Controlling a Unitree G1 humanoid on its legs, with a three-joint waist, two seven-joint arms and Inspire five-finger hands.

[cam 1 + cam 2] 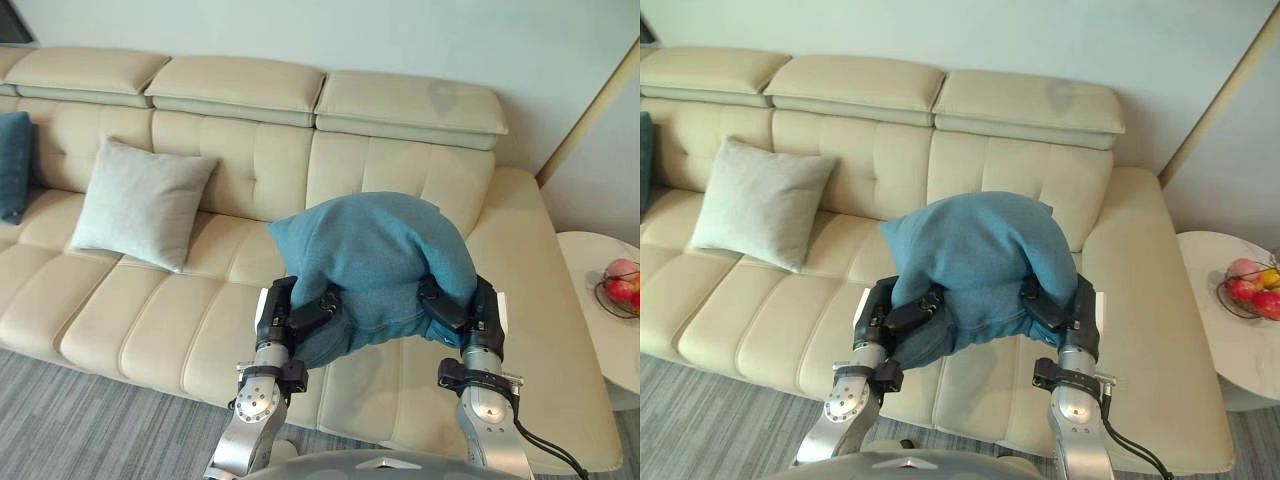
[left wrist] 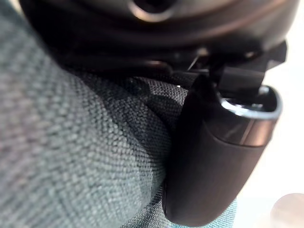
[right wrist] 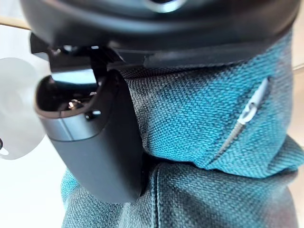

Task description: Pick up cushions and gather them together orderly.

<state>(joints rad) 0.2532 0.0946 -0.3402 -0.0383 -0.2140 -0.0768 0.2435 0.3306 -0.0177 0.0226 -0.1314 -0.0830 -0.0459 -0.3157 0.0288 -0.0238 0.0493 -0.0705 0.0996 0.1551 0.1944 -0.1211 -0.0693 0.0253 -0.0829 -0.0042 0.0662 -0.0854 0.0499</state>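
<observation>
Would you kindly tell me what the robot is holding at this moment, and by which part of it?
The teal cushion, held by both hands along its lower edge: the left hand grips the lower left corner, the right hand the lower right.

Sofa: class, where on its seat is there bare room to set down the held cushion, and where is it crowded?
Free: the seat between the grey cushion and the blue cushion gripped by the left hand and right hand; the right end of the sofa, towards the table. Crowded: the left end, where the grey cushion and a dark cushion sit.
</observation>
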